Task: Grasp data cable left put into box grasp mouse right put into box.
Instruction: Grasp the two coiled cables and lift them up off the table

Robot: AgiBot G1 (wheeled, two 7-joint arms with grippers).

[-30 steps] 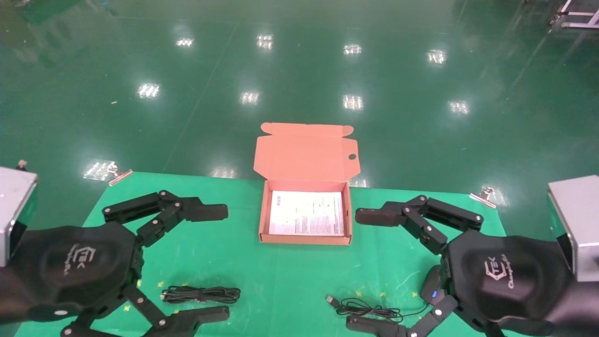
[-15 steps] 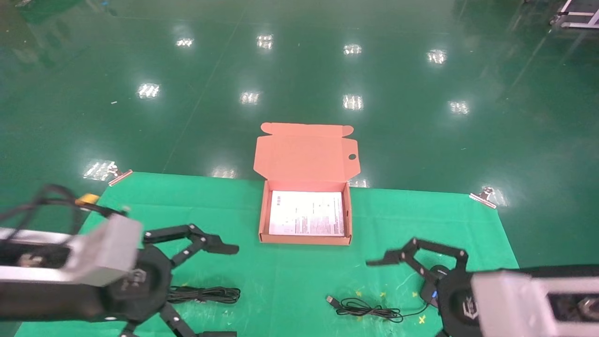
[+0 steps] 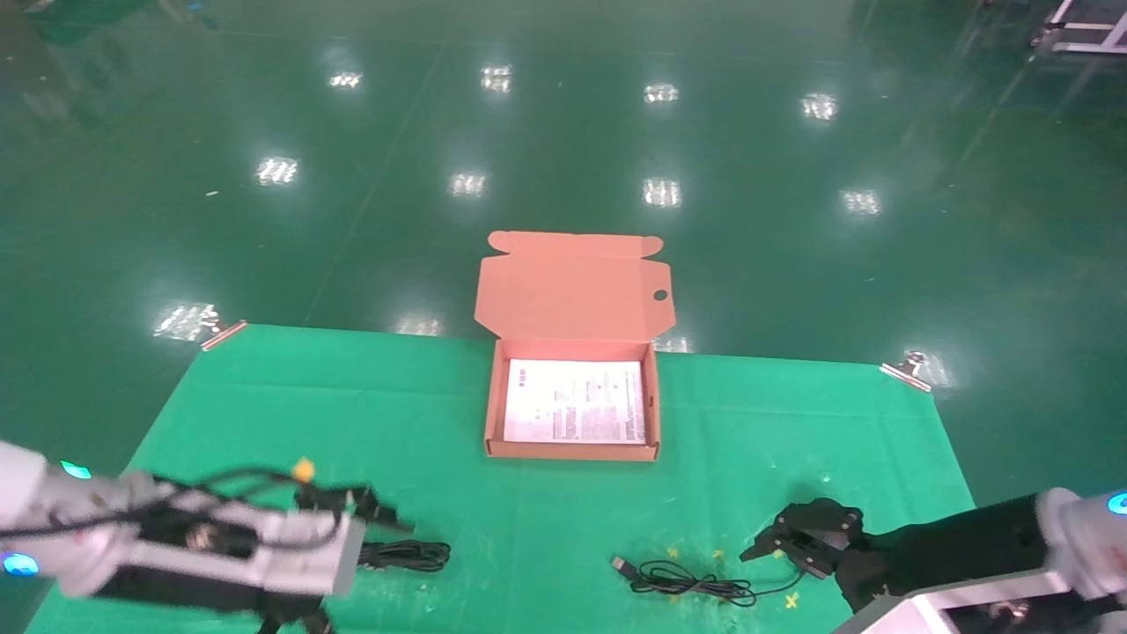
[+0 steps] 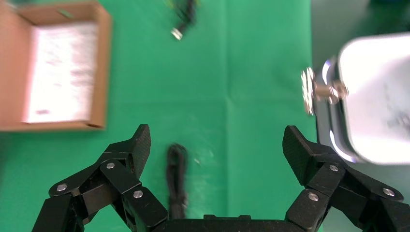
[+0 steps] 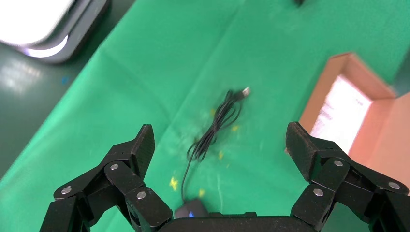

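The salmon-orange box lies open at the mat's far middle, lid up, with a white sheet inside. The data cable lies at the front left, partly hidden by my left arm. In the left wrist view my left gripper is open above the cable, which lies near one finger. My right gripper is open low over the front right and hides the mouse in the head view. The right wrist view shows the mouse with its blue light just under the open gripper. Its cord trails left.
A green mat covers the table, held by metal clips at the far corners, with shiny green floor beyond. Small yellow marks dot the mat near the cord. The cord's USB plug points toward the data cable.
Both arms have swung down from close to the camera to low over the mat. The left gripper now hangs over the data cable, the right over the mouse. The objects have not moved.
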